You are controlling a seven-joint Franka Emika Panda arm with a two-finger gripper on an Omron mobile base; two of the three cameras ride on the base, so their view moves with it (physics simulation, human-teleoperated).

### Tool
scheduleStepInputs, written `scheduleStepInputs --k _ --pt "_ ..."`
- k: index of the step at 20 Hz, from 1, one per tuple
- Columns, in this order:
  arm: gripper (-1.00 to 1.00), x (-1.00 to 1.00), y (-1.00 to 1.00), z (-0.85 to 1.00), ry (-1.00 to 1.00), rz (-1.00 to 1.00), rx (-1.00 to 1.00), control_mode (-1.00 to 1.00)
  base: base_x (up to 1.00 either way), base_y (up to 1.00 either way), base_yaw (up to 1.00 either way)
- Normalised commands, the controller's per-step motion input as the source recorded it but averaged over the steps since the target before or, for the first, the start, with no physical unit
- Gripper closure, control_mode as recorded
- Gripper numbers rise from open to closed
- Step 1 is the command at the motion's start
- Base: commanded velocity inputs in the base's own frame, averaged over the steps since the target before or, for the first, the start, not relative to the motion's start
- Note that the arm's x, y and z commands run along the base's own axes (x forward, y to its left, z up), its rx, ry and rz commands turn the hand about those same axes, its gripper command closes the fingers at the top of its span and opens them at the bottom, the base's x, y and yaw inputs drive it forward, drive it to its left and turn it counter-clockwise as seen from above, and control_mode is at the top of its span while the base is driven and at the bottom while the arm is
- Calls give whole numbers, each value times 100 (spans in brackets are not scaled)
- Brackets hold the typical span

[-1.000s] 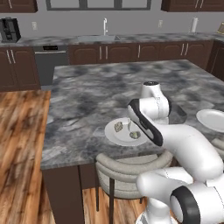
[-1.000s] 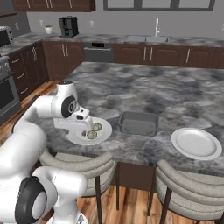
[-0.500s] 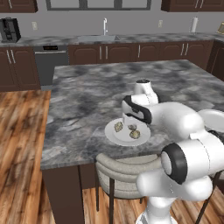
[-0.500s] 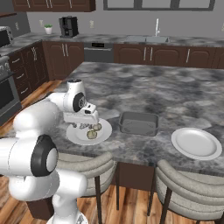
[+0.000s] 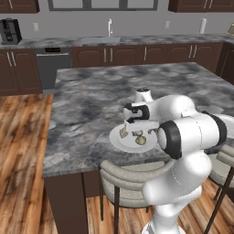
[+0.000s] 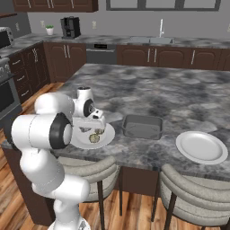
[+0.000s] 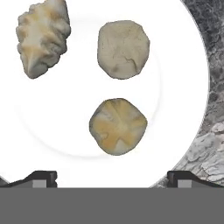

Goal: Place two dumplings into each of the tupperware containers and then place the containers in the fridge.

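Three dumplings lie on a round white plate (image 7: 175,87): a pleated one (image 7: 43,37), a pale round one (image 7: 123,49) and a browned one (image 7: 118,127). My gripper (image 7: 114,179) hangs straight over the plate, open, its fingertips (image 7: 43,178) wide apart just short of the browned dumpling and holding nothing. From the sides, the gripper (image 5: 135,129) (image 6: 94,123) stands low above the plate (image 5: 115,137) (image 6: 108,134) near the island's front edge. A dark grey tupperware container (image 6: 143,127) sits just right of the plate and looks unfilled. The fridge is out of view.
A second white plate (image 6: 201,147) lies bare farther right on the marble island (image 5: 87,105). Padded stools (image 5: 132,176) (image 6: 193,188) stand under the front edge. A sink (image 5: 101,40) and dark cabinets line the back wall.
The arm has folded forward and brought the hand down over the dumpling plate. The gripper has stayed open, and the dumplings have not moved.
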Motion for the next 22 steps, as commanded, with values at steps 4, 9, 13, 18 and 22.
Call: scheduleStepInputs --k 4,9,13,18,22 --pt "-100 12 -22 -56 -3 0 2 -100 0 0 0" --pt "-100 0 0 -25 0 0 0 -100 0 0 0" --pt "-100 0 0 -20 0 0 0 -100 0 0 0" --pt "-100 0 0 -21 0 0 0 -100 0 0 0" --pt "100 0 0 -12 0 0 0 -100 0 0 0"
